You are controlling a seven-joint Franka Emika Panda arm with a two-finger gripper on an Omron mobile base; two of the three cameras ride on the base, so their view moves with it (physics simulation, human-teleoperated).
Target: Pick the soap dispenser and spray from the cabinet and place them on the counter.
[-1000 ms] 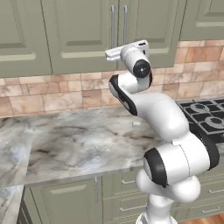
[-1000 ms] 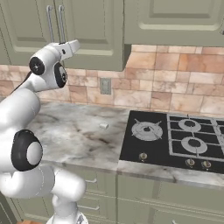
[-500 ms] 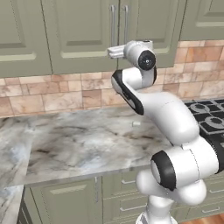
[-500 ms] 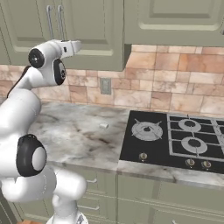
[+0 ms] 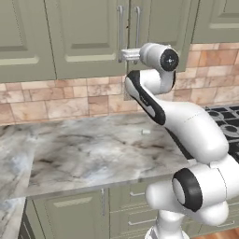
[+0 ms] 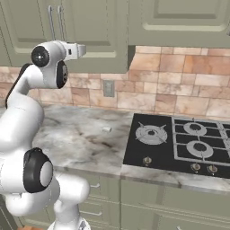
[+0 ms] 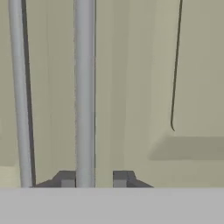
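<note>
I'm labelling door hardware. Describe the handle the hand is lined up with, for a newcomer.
Find the olive-green wall cabinet above the marble counter. At its centre seam hang two vertical metal bars; it is the right-hand handle, the one standing between the hand's fingertips.

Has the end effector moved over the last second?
Yes. The end effector has risen and moved back from the olive-green wall cabinet, still at the lower ends of its vertical metal bar handles.

A kitchen; olive wall cabinet (image 5: 84,37), marble counter (image 5: 88,154), brick backsplash (image 6: 179,94); black gas stovetop (image 6: 179,143).
</note>
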